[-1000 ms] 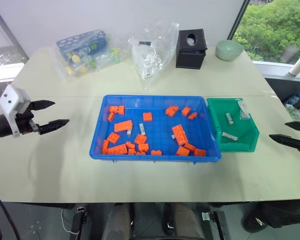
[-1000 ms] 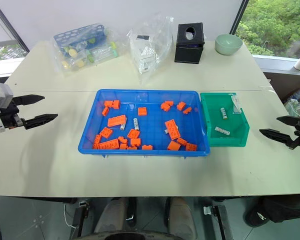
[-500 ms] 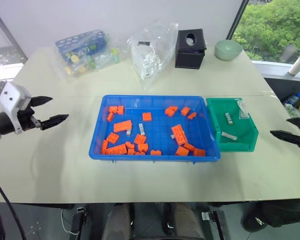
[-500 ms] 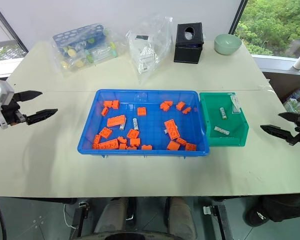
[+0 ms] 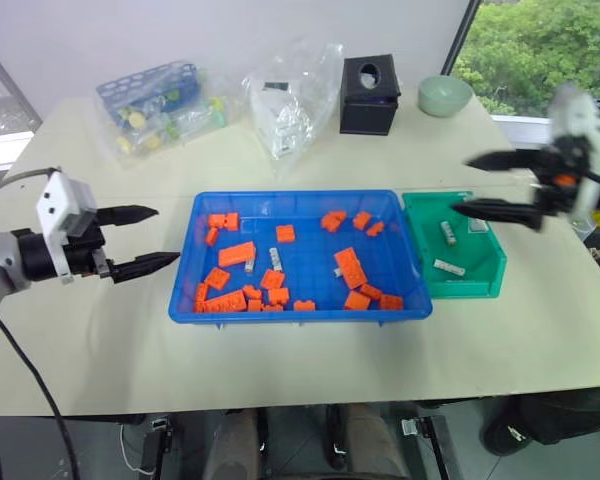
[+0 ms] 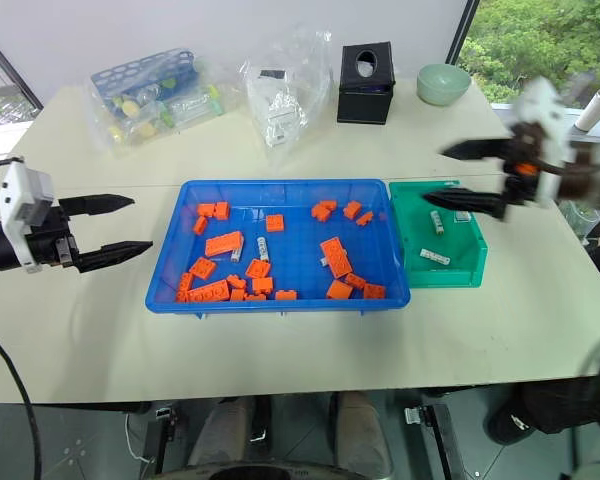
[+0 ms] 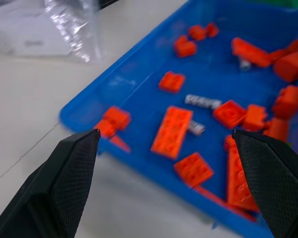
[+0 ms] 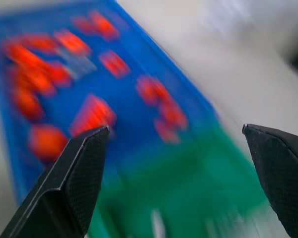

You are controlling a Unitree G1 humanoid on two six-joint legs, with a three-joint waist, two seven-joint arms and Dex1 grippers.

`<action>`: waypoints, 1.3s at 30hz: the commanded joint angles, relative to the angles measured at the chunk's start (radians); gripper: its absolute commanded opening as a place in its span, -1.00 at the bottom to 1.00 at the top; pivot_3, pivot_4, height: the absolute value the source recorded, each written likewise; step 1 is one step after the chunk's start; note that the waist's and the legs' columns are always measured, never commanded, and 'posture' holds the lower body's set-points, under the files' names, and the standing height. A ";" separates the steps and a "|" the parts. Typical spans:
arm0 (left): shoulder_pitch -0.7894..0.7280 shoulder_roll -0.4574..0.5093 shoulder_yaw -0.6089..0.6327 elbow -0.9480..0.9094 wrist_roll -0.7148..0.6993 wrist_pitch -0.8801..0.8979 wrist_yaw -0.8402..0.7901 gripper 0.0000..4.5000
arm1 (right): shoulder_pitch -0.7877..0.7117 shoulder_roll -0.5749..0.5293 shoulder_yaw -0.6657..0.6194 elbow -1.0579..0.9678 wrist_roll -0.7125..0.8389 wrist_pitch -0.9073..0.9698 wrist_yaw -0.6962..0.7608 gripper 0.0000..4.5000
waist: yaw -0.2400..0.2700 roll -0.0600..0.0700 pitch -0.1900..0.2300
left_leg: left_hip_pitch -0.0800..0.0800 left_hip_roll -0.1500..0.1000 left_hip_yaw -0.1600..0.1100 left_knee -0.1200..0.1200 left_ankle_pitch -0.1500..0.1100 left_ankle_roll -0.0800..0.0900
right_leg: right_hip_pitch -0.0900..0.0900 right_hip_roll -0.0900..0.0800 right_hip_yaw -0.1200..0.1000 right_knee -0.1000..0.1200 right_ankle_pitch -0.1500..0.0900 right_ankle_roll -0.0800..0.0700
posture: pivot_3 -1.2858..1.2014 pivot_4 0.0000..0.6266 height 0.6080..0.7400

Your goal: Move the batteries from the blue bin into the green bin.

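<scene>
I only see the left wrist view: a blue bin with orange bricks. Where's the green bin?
Observer: The green bin sits right beside the blue bin, on the side away from the left end effector.
Operator: Is anything inside it?
Observer: Yes, at least two batteries lie in it.
Operator: Where's the other arm?
Observer: The right end effector hovers near the green bin, open and holding nothing.
</scene>
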 commanded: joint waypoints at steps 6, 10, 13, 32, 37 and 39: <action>0.084 0.044 0.057 -0.099 -0.022 -0.003 -0.047 1.00 | -0.259 0.439 0.342 0.014 -0.129 0.058 -0.182 0.97 | 0.019 0.000 0.000 | -0.004 -0.002 0.001 0.000 0.000 0.000 | -0.004 -0.002 0.000 0.003 0.000 0.000 | 0.03 -0.52 0.94; 0.160 0.035 0.120 -0.122 -0.026 -0.001 -0.033 1.00 | -0.309 0.683 0.441 0.202 -0.237 0.008 -0.319 0.97 | 0.014 -0.003 -0.001 | -0.005 -0.002 0.002 0.002 0.000 0.000 | -0.003 -0.003 -0.001 0.002 0.000 0.000 | 0.03 -0.52 0.94; 0.190 0.030 0.149 -0.143 -0.033 0.008 -0.018 1.00 | -0.321 0.767 0.474 0.306 -0.295 -0.045 -0.347 0.97 | 0.017 -0.003 -0.001 | -0.004 -0.002 0.001 0.002 0.000 0.000 | -0.003 -0.003 -0.001 0.003 0.000 0.000 | 0.03 -0.52 0.94; 0.181 0.012 0.139 -0.085 -0.011 -0.010 0.031 1.00 | -0.407 0.965 0.533 0.884 -0.599 -0.416 -0.394 0.97 | 0.007 -0.003 -0.001 | -0.003 -0.001 0.001 0.000 0.000 -0.001 | -0.003 -0.002 -0.001 0.003 0.000 0.000 | 0.03 -0.52 0.94; 0.158 0.010 0.113 -0.077 -0.008 -0.018 0.037 1.00 | -0.408 0.967 0.511 0.891 -0.605 -0.416 -0.365 0.15 | 0.006 -0.003 -0.001 | -0.003 -0.001 0.001 0.000 0.000 -0.001 | -0.003 -0.002 -0.001 0.003 0.000 0.000 | 0.03 -0.52 0.94; 0.142 0.011 0.101 -0.069 -0.006 -0.022 0.040 1.00 | -0.407 0.970 0.501 0.880 -0.605 -0.403 -0.352 -0.02 | 0.006 -0.003 -0.001 | -0.003 -0.001 0.001 0.000 0.000 -0.001 | -0.003 -0.002 -0.001 0.003 0.000 0.000 | 0.03 -0.52 0.94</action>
